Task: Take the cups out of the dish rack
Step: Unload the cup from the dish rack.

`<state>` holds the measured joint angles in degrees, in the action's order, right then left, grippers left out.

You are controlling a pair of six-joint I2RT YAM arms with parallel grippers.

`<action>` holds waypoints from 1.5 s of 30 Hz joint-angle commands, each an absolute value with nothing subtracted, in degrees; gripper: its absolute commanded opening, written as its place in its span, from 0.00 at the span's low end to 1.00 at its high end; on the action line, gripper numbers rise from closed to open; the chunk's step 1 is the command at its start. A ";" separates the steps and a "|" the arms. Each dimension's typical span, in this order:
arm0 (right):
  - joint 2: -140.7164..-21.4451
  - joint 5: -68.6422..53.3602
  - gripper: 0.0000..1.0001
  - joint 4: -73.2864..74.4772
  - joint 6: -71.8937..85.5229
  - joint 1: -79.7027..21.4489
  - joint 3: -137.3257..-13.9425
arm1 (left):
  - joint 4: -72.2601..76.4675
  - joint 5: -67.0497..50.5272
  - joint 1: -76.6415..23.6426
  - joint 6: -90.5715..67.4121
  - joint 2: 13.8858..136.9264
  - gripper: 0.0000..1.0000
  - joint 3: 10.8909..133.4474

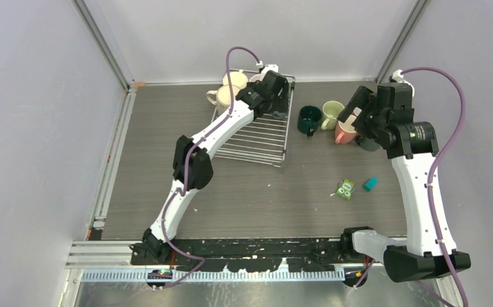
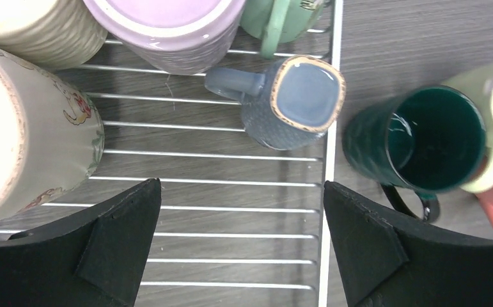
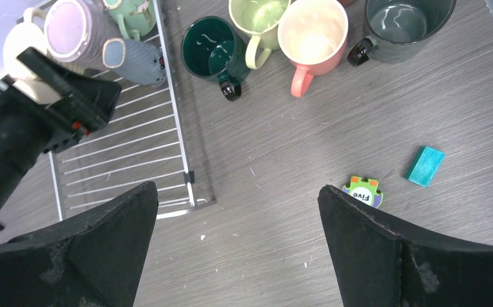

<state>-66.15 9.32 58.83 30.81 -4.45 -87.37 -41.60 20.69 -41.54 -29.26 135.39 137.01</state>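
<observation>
The silver wire dish rack (image 1: 256, 137) lies left of centre. At its far end stand cream cups (image 1: 231, 86), a mauve cup (image 2: 167, 25), a pale green cup (image 2: 282, 16) and a blue-grey cup (image 2: 298, 102). My left gripper (image 2: 242, 184) hangs open over bare bars (image 2: 231, 211), just short of the blue-grey cup. On the table right of the rack stand a dark teal cup (image 3: 213, 48), a light green cup (image 3: 259, 16), a salmon cup (image 3: 313, 35) and a grey cup (image 3: 406, 22). My right gripper (image 3: 237, 187) is open, holds nothing and is high above the table near these cups.
A green toy piece marked "Five" (image 3: 362, 191) and a small teal block (image 3: 424, 165) lie on the table at the right. My left arm (image 3: 32, 121) stretches across the rack. Pale walls with metal posts close in the table on three sides.
</observation>
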 commanded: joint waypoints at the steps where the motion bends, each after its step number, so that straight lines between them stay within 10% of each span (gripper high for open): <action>1: -63.94 7.76 1.00 59.60 31.88 -5.13 -86.39 | -38.99 26.14 -41.83 -30.56 137.34 1.00 141.37; 45: -57.55 1.73 1.00 59.96 30.01 -6.00 -81.98 | -24.95 41.66 -43.34 -30.34 146.75 0.99 144.03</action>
<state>-57.52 2.87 62.17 31.11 -5.67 -82.15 -27.68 38.15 -43.38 -31.38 150.71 147.26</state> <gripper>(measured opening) 0.996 0.996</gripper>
